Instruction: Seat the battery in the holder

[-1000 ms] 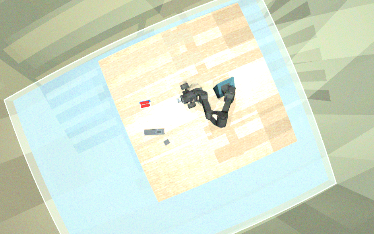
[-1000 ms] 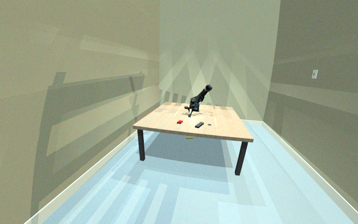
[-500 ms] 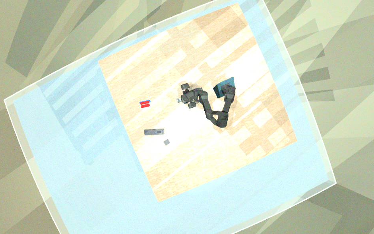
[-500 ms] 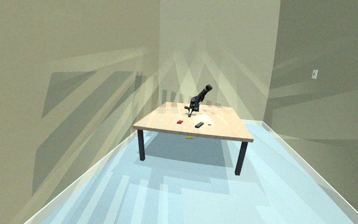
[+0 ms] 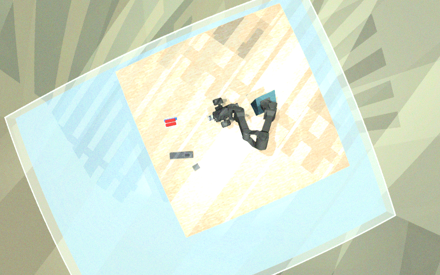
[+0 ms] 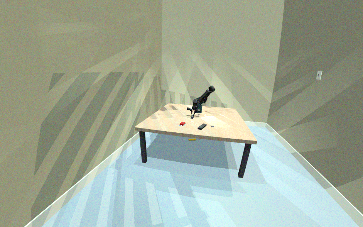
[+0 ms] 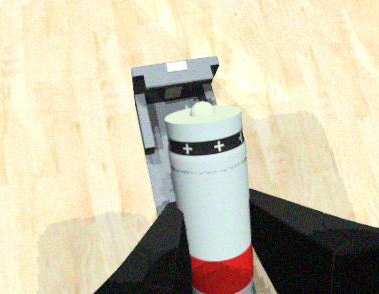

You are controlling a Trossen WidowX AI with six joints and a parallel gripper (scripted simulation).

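The surface [image 7: 73, 31] looks like pale, smooth wood with a fine grain. The battery [image 7: 212, 205] has a matt grey casing with a glossy red band and a small pale button end. The holder [image 7: 148, 94] looks like dull grey plastic, and the fingers matt black.
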